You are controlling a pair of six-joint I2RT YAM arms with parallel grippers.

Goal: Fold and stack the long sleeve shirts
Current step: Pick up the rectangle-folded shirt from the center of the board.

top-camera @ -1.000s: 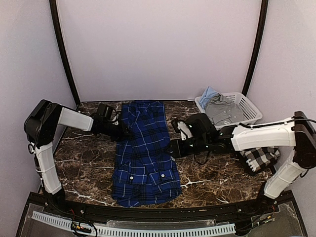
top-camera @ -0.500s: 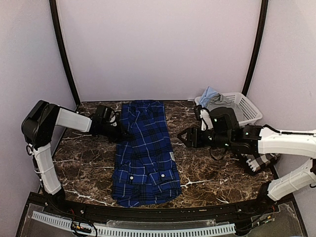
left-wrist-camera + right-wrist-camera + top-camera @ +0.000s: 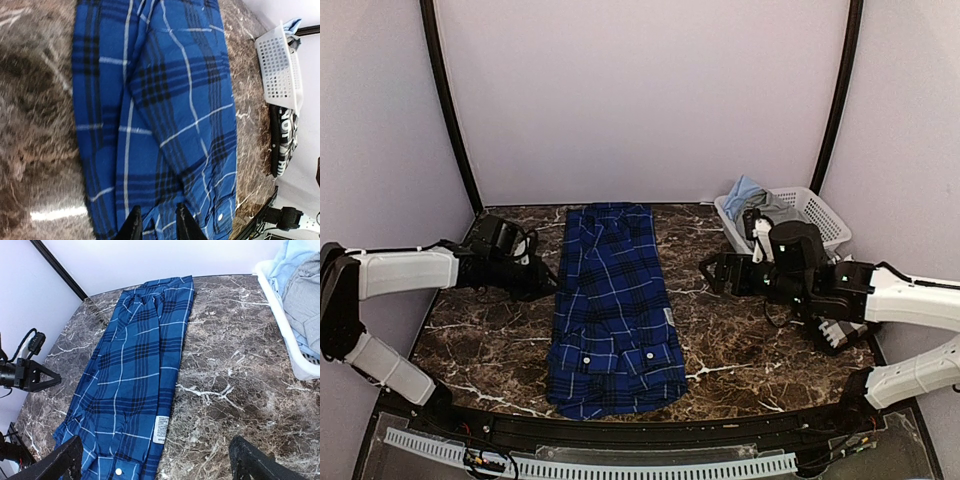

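A royal blue plaid long sleeve shirt [image 3: 615,300] lies folded into a long strip down the middle of the marble table, its collar at the far end. My left gripper [image 3: 548,283] hovers just off the shirt's left edge. In its wrist view the fingertips [image 3: 132,226] stand slightly apart, open, with only the shirt [image 3: 150,110] below them. My right gripper [image 3: 708,275] is to the right of the shirt, wide open and empty, above the bare marble and the shirt [image 3: 135,370]. A black-and-white check shirt [image 3: 842,322] lies at the right, partly under the right arm.
A white laundry basket [image 3: 823,212] holding grey and light blue clothes stands at the back right corner, also seen in the right wrist view [image 3: 282,315]. Black frame posts run up the back corners. A white label [image 3: 161,428] sticks out at the shirt's right edge.
My right gripper has drawn back to the right, away from the shirt's edge, and opened wide. My left arm has pulled back to the left, off the shirt's left edge.
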